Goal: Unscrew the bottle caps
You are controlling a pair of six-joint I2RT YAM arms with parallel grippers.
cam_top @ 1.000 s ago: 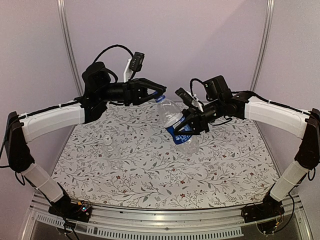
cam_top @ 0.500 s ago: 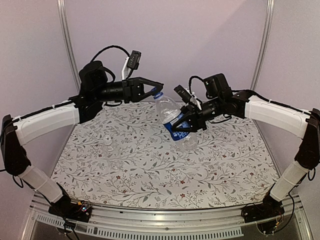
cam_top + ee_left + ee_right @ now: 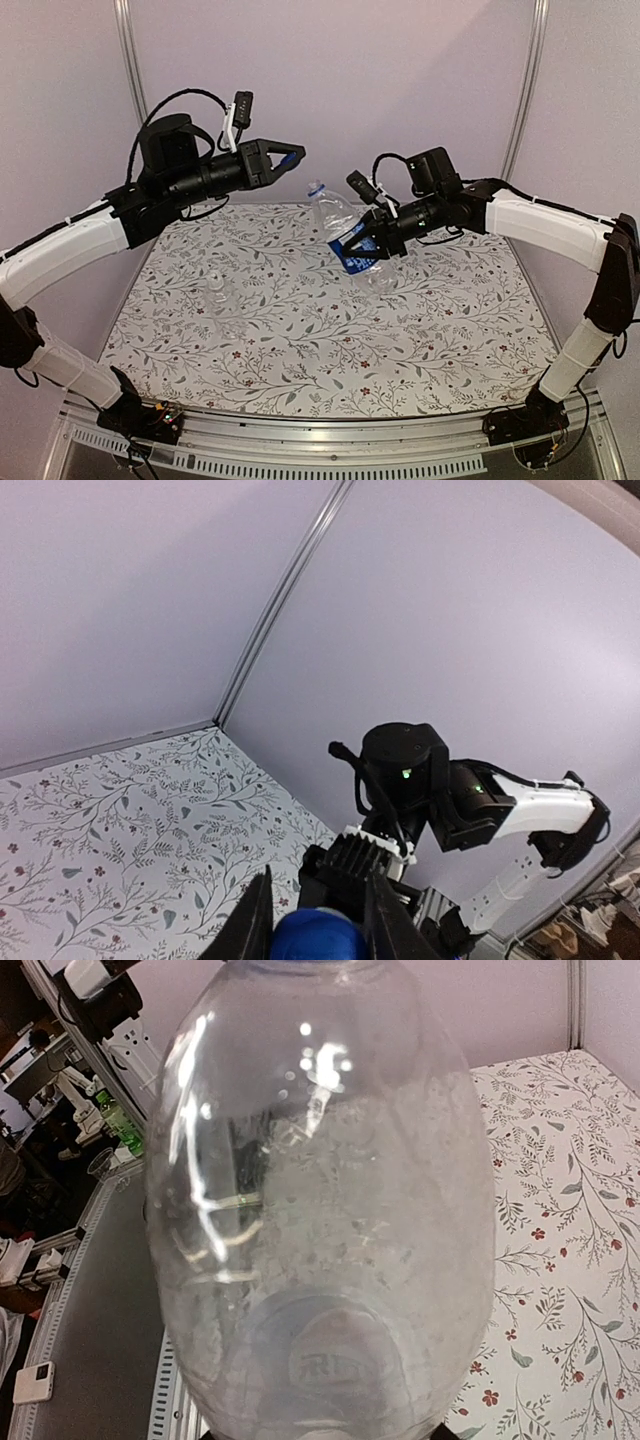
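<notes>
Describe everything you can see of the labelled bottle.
The labelled bottle is clear, thin plastic with a blue label band. It hangs tilted above the table, neck up and to the left in the top view. The right pincer is shut on its label band. Its neck is bare: the blue cap sits apart in the left pincer.

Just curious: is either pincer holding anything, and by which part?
Left pincer pinches the blue cap by its sides; right pincer grips the tilted bottle around its label.
</notes>
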